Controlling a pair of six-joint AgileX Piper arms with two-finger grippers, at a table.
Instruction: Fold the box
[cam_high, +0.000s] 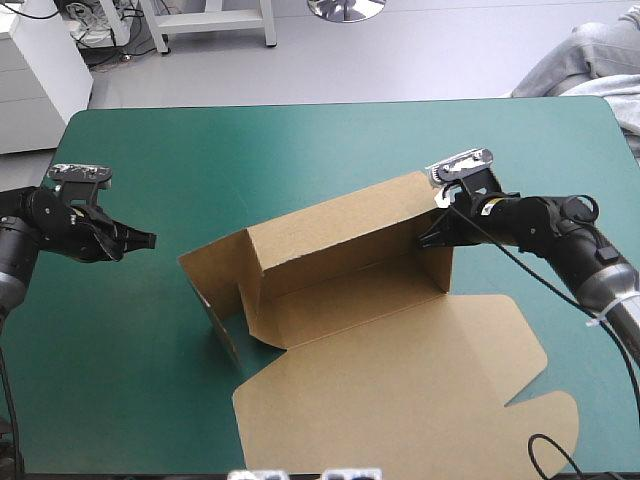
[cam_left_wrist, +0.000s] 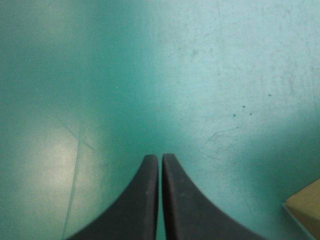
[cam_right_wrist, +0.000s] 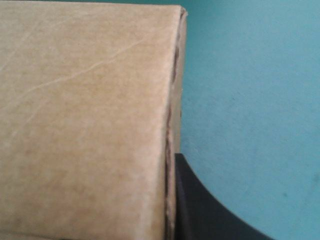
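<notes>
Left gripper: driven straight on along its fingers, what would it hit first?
Probably the bare teal-green cover ahead of the left gripper; the box shows only as a corner off to one side, though depth is unclear.

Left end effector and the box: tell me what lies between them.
Only bare teal-green cover separates the left end effector from the box, as the high view shows.

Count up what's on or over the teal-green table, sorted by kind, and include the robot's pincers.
Brown box: 1
Black pincers: 2 (left pincer, right pincer)
Total: 3
</notes>
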